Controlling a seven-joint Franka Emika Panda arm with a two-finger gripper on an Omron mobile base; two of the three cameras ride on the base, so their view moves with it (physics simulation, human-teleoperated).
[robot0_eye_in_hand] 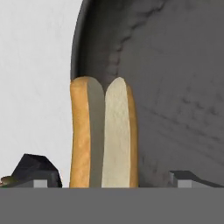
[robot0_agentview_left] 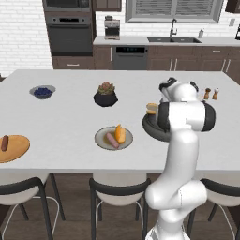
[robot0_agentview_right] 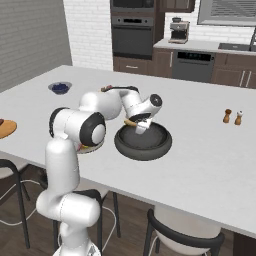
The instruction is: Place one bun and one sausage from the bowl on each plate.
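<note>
Hand view: a split bun (robot0_eye_in_hand: 103, 135) is seen lying lengthwise between the two dark tips of the tool (robot0_eye_in_hand: 111, 177), which are spread wide, one on each side of it, with nothing pinched. The bun rests over the rim of the dark bowl (robot0_eye_in_hand: 175, 87), with the pale bench (robot0_eye_in_hand: 35, 65) beyond that rim. In the left base view the bowl (robot0_agentview_left: 152, 130) sits on the bench to the right of the grey plate (robot0_agentview_left: 101, 139), which already carries a sausage (robot0_agentview_left: 112, 139) and a second bun (robot0_agentview_left: 120, 134); the wooden plate (robot0_agentview_left: 18, 149) at the far left holds another sausage (robot0_agentview_left: 4, 143) alone, so a bun is judged to be what remains for it. In the right base view the tool (robot0_agentview_right: 141, 126) is lowered over the left side of the bowl (robot0_agentview_right: 155, 147). The bun is judged light, soft and easily crushed, with a cut seam along its top that could spread under pressure. It is best taken across its middle, on the crusted long sides, with a gentle squeeze so that the halves are pressed together rather than pried apart.
</note>
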